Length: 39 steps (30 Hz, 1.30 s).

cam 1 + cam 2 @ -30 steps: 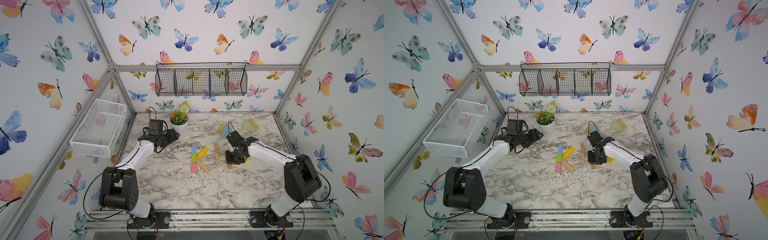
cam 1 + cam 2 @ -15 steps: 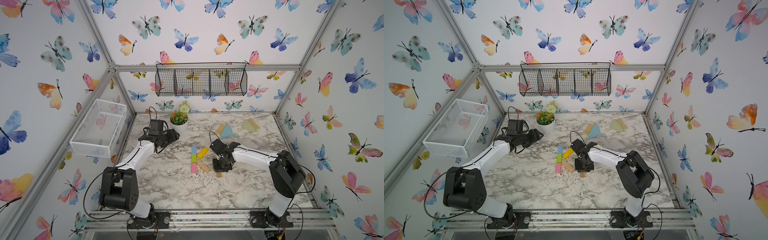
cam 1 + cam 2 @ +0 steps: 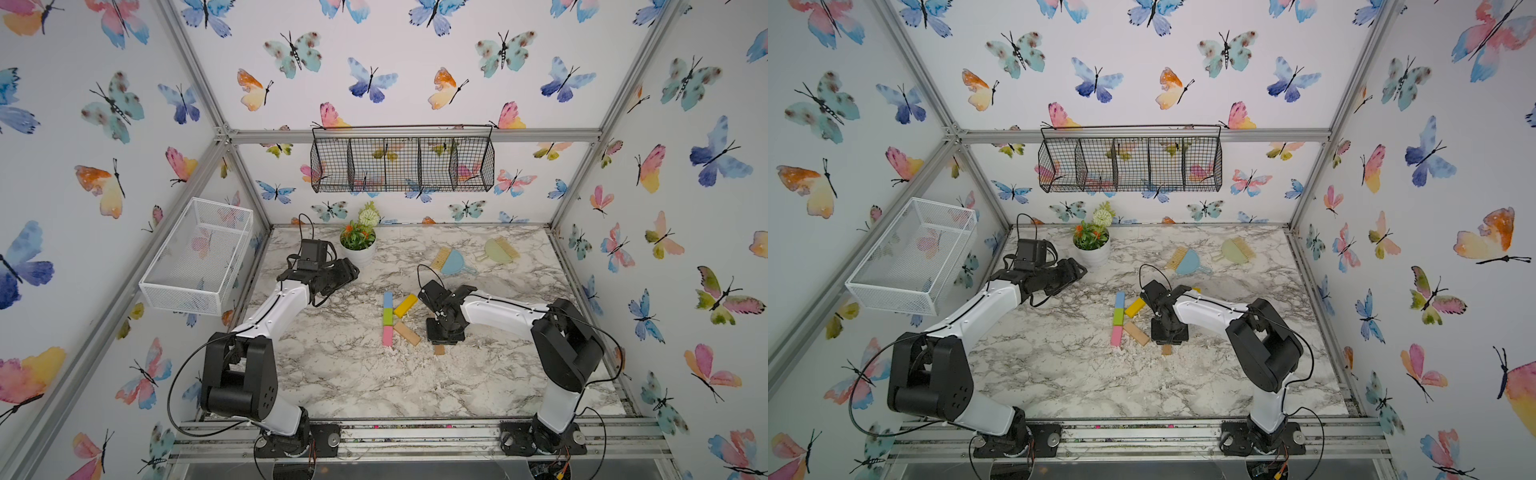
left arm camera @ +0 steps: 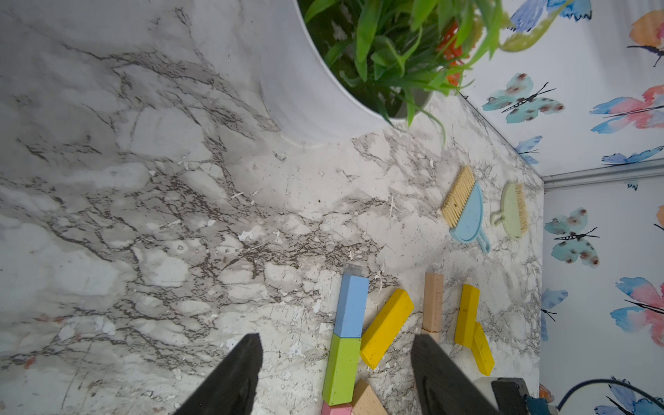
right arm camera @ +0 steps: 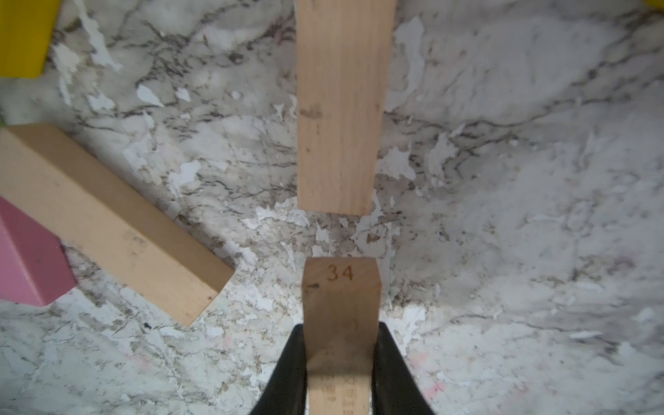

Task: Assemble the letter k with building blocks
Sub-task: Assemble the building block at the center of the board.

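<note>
Placing step: the right gripper [image 5: 341,327], clamped on the tan block marked 34 [image 5: 341,287], is just right of the K's tan lower leg [image 3: 407,333] at a top view's centre, and next likely must set it down straight at the end of the tan bar ahead; the left gripper [image 4: 336,337] gapes empty

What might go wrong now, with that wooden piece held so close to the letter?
The tan wooden block marked 34, pinched in the right fingers, is close to the K's slanted tan wooden bar; a careless swing might knock it askew. Another tan wooden bar just ahead might get shoved.
</note>
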Motion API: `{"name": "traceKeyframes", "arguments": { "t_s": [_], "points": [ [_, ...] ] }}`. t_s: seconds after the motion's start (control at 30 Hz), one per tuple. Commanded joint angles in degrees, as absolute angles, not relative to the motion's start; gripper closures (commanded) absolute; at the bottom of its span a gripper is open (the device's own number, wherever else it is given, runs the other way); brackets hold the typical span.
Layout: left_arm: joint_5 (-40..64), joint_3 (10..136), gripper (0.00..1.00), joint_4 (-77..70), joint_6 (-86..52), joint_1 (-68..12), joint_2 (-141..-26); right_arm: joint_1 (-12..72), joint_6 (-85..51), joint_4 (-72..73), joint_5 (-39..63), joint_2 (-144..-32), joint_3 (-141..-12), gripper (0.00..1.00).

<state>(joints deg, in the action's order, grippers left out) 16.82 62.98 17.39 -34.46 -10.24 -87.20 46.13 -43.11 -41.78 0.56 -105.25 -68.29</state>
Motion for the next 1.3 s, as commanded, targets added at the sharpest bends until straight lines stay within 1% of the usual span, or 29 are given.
{"name": "traceKeyframes", "arguments": {
  "t_s": [0.0,0.77,1.27],
  "points": [
    [16.22,63.5,0.31,17.84,-33.48,-10.59,-87.98,46.41,-43.81,-41.98,-1.44,-106.48,-67.9,0.82],
    [16.48,63.44,0.31,17.89,-33.56,-10.64,-88.42,46.41,-44.58,-38.02,-2.59,-111.05,-68.77,0.8],
    [16.45,63.5,0.31,17.92,-33.66,-10.63,-88.59,46.41,-44.04,-39.39,-2.94,-112.94,-72.41,0.8]
  ]
}}
